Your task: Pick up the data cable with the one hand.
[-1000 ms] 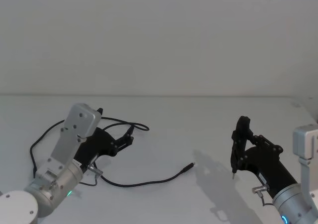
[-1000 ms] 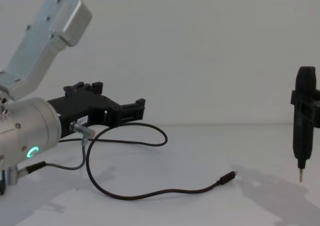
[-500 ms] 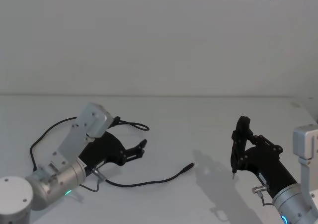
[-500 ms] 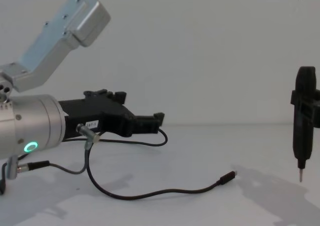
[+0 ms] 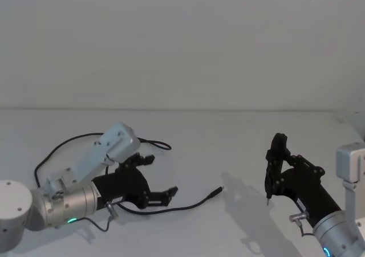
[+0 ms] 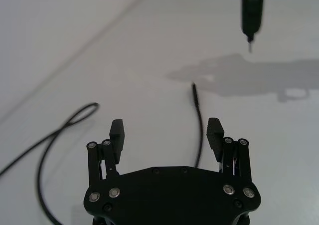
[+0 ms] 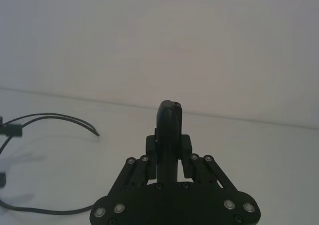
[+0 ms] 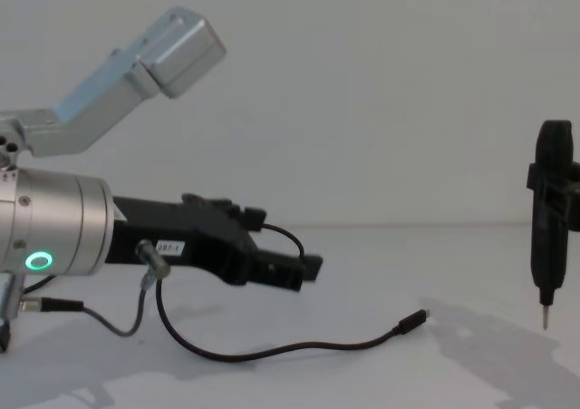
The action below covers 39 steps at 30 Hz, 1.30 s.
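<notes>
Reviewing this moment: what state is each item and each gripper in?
Data cable: lying loose on the table, not gripped.
Left gripper: open, just above the cable.
Right gripper: shut on the pen-shaped tool.
Pen-shaped tool: upright, tip down.

I had the left arm (image 5: 54,205) reaching in low from my left, its silver wrist (image 8: 54,237) glowing green. The left end effector (image 5: 161,175) pointed forward and toward the middle, tipped slightly down, and its fingers (image 6: 214,131) were spread wide apart. The right arm (image 5: 336,234) sat at the lower right of the head view. The right end effector (image 5: 277,168) was raised, with its fingers closed on a pen tool (image 8: 553,209) that stood upright, tip down.
</notes>
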Each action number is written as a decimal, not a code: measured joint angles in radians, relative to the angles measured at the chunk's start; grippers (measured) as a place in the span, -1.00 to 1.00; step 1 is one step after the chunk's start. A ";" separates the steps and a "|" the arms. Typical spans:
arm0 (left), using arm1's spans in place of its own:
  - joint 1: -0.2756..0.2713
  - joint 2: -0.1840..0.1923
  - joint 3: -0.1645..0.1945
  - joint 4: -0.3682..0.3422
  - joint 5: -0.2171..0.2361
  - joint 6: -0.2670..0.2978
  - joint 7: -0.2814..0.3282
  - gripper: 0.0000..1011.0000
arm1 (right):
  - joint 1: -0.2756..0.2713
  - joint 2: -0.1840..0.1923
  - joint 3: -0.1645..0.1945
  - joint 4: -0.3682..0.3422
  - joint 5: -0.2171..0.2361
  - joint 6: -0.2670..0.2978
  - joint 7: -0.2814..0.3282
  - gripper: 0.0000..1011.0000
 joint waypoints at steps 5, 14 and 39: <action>-0.045 0.002 0.032 0.049 -0.011 0.027 -0.079 0.98 | 0.000 0.000 0.000 0.000 0.000 0.000 0.000 -0.45; -0.128 -0.025 0.085 0.172 -0.018 0.055 -0.180 0.98 | 0.000 0.000 0.000 0.000 0.000 0.000 0.000 -0.45; -0.252 -0.109 0.155 0.377 -0.032 0.092 -0.248 0.98 | 0.000 0.000 0.000 0.000 0.000 0.000 0.000 -0.45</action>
